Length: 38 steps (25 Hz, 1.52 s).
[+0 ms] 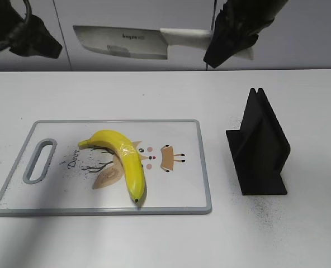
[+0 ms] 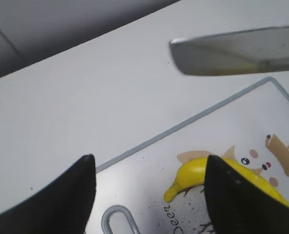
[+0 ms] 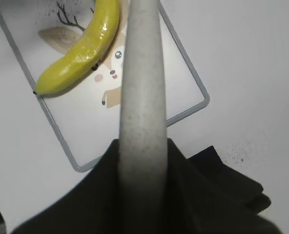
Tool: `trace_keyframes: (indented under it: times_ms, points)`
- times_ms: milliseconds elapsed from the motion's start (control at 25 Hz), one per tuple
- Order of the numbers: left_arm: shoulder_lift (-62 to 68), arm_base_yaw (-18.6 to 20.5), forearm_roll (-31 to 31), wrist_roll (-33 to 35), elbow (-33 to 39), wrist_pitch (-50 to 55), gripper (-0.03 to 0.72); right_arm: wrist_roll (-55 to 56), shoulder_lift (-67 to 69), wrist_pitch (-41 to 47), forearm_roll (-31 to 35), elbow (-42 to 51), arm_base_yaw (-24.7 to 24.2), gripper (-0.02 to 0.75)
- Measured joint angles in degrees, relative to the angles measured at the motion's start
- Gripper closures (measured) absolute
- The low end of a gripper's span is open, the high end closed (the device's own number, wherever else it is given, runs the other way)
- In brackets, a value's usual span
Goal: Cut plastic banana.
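On the white table (image 1: 154, 240) lies a white cutting board (image 1: 176, 190) with a grey rim and a slot handle at its left end, printed with a cartoon deer and the word "Deer". The plastic banana (image 1: 125, 159) rests on the board, whole and uncut, curving from its stem near the board's upper middle down to a dark tip close to the near edge; it touches only the board. High above the back of the table, the right pincer (image 1: 231, 39) is clamped on the white handle of a knife (image 1: 121, 42), whose broad blade points left, held level with its cutting edge downward, well clear of the banana and the board. In the right wrist view the pale handle (image 3: 140, 117) runs straight up from between the dark fingers, with the banana (image 3: 81, 48) and the board's corner far beneath it. The left pincer (image 2: 149, 195) hangs spread wide and holding nothing, above the board's handle end; its two dark fingers (image 2: 69, 200) frame the banana's stem, and the knife blade (image 2: 237, 51) crosses the upper right of that view. To the right of the board stands a black knife stand (image 1: 259, 148), upright, with a slot along its top.
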Motion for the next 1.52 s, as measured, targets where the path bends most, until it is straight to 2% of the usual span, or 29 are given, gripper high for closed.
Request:
trace_keyframes:
  times_ms: [80, 240, 360, 480, 600, 720, 960, 1240, 1520]
  points:
    - [0.0, 2.0, 3.1, -8.1, -3.1, 4.3, 0.044, 5.4, -1.1, 0.3, 0.0, 0.0, 0.0, 0.575]
    - [0.0, 4.2, 15.6, -24.0, -8.6, 15.4, 0.058, 17.2, -3.2, 2.1, -0.1, 0.0, 0.0, 0.575]
    - [-0.1, 4.7, 24.4, -31.8, -11.1, 25.7, 0.07, 27.8, -4.3, 3.8, -0.5, 0.0, 0.0, 0.575]
    - [-0.2, 4.8, 28.0, -35.9, -11.5, 31.4, 0.077, 36.1, -5.7, 3.9, -0.5, 0.0, 0.0, 0.575]
    - [-1.9, 4.8, 28.6, -37.5, -10.2, 32.1, 0.086, 40.5, -8.7, 4.0, -1.0, 0.6, 0.0, 0.575]
    - [-5.8, 4.8, 28.6, -38.4, -6.0, 32.3, 0.099, 44.5, -13.5, 3.9, -3.1, 4.6, 0.0, 0.575]
    - [-17.7, 4.8, 28.5, -38.9, 7.5, 32.5, 0.103, 52.8, -27.3, -2.5, -7.8, 19.6, 0.0, 0.575]
    - [-33.7, 4.8, 28.5, -38.9, 21.8, 32.3, 0.103, 65.5, -39.4, -7.4, -18.5, 34.8, 0.0, 0.575]
    - [-51.9, 4.8, 28.5, -39.0, 33.0, 27.5, 0.103, 67.1, -41.1, -10.5, -20.0, 42.6, 0.0, 0.575]
